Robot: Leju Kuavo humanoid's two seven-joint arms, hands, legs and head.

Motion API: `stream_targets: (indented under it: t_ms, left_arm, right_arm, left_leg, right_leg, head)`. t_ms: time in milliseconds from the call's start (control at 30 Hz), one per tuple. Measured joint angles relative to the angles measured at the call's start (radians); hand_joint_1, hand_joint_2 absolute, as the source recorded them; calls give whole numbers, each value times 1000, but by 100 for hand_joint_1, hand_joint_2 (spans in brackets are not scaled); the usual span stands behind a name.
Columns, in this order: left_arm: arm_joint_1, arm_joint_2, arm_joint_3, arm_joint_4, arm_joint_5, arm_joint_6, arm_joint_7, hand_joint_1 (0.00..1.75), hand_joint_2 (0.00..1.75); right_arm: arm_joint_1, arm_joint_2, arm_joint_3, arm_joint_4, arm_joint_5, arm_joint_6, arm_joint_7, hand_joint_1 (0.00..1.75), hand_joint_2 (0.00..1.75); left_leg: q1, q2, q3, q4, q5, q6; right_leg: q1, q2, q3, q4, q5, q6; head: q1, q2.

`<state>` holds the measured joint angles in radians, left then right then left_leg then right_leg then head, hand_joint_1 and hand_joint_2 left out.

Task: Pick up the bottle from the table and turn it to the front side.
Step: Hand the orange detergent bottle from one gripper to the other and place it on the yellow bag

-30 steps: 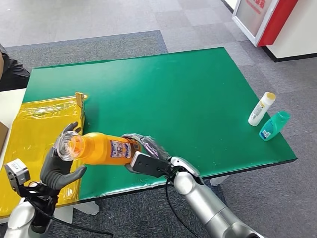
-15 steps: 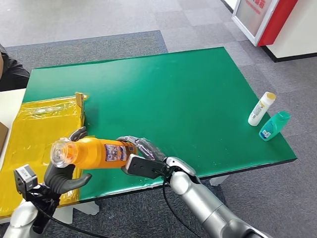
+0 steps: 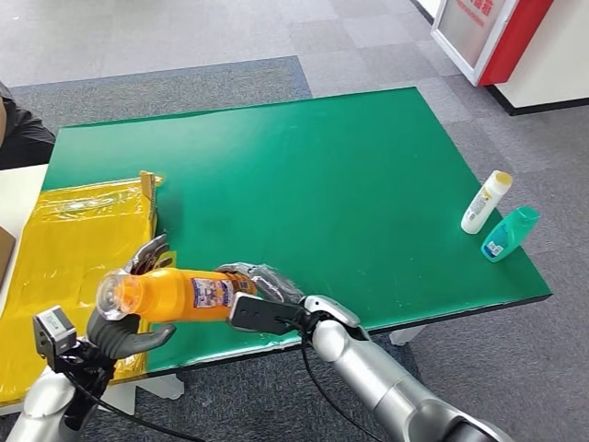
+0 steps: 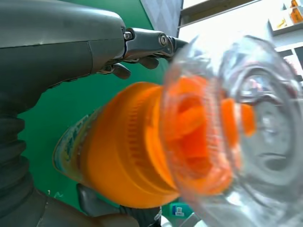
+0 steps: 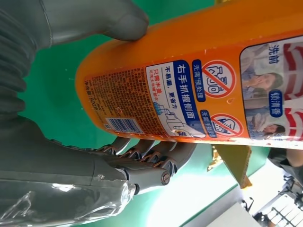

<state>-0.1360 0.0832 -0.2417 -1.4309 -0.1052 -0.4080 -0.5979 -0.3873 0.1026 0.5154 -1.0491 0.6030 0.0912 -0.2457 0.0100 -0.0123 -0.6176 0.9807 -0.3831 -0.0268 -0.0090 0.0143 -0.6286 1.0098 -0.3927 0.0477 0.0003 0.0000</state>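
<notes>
I see the orange bottle [image 3: 182,293] lying sideways in the air above the near edge of the green table [image 3: 313,175]. My right hand [image 3: 259,293] grasps its bottom end. My left hand [image 3: 129,318] is under its clear cap end, fingers open and spread.

Both silver arms reach in low near the front edge of the surface [image 3: 333,175]. The right hand [image 3: 260,295] wraps the base of the orange bottle [image 3: 177,295], thumb on one side and dark fingers [image 5: 150,158] curled round the other. The left hand [image 3: 125,327] sits at the capped end, fingers spread around it; whether it actually grips there, I cannot tell.
</notes>
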Motion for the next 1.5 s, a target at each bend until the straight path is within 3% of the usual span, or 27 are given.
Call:
stream_targets:
  t_ms: [100, 133, 167, 600, 633, 733, 767, 1167, 1367, 1500]
  left_arm:
    - [-3, 0, -2, 0, -1, 2, -5, 143, 175]
    - [-4, 0, -3, 0, -2, 2, -6, 169, 175]
    - [-4, 0, -3, 0, -2, 3, -8, 175, 175]
    - [-8, 0, -7, 1, -7, 3, -17, 175, 175]
    - [-9, -1, -7, 2, -5, 3, -16, 175, 175]
    - [-9, -3, -8, 2, -2, 10, -8, 175, 175]
    - [-9, -4, -9, 2, -5, 15, -3, 175, 175]
    - [-48, 14, -9, -80, -203, 147, 130, 175, 175]
    - [-164, 78, -16, -105, -242, 135, 207, 175, 175]
    - [-309, 137, -58, -95, -211, 42, 322, 175, 175]
  right_arm:
    - [-7, 0, 2, 19, 1, -1, 1, 175, 175]
    - [-10, 0, 3, 25, 1, -1, 1, 175, 175]
    - [-13, 0, 4, 31, 1, -2, 2, 175, 175]
    - [-21, 1, 9, 64, 1, -7, 2, 175, 175]
    - [-21, 1, 11, 65, 1, -8, 2, 164, 175]
    - [-20, 1, 13, 64, -1, -13, 2, 34, 175]
    - [-20, 1, 13, 64, -2, -15, 2, 0, 175]
    - [34, 0, -58, -59, 3, -40, 18, 0, 175]
    - [58, 0, -93, -99, 0, -37, 8, 0, 175]
    - [62, 0, -104, -107, -11, -32, -4, 0, 175]
  left_leg:
    - [0, 0, 0, 0, 0, 0]
    - [0, 0, 0, 0, 0, 0]
    - [0, 0, 0, 0, 0, 0]
    - [0, 0, 0, 0, 0, 0]
    - [0, 0, 0, 0, 0, 0]
    - [0, 0, 0, 0, 0, 0]
    - [0, 0, 0, 0, 0, 0]
    - [0, 1, 0, 0, 0, 0]
    - [0, 0, 0, 0, 1, -1]
    - [1, 0, 0, 0, 3, -2]
  right_leg:
    - [0, 0, 0, 0, 0, 0]
    - [0, 0, 0, 0, 0, 0]
    - [0, 0, 0, 0, 0, 0]
    - [0, 0, 0, 0, 0, 0]
    - [0, 0, 0, 0, 0, 0]
    - [0, 0, 0, 0, 0, 0]
    - [0, 0, 0, 0, 0, 0]
    - [0, 0, -1, 0, 0, -1]
    - [0, 0, -1, 0, 1, -2]
    - [1, 0, -2, 0, 2, -3]
  head:
    - [0, 0]
    - [0, 0]
    - [0, 0]
    - [0, 0]
    - [0, 0]
    - [0, 0]
    - [0, 0]
    - [0, 0]
    - [0, 0]
    - [0, 0]
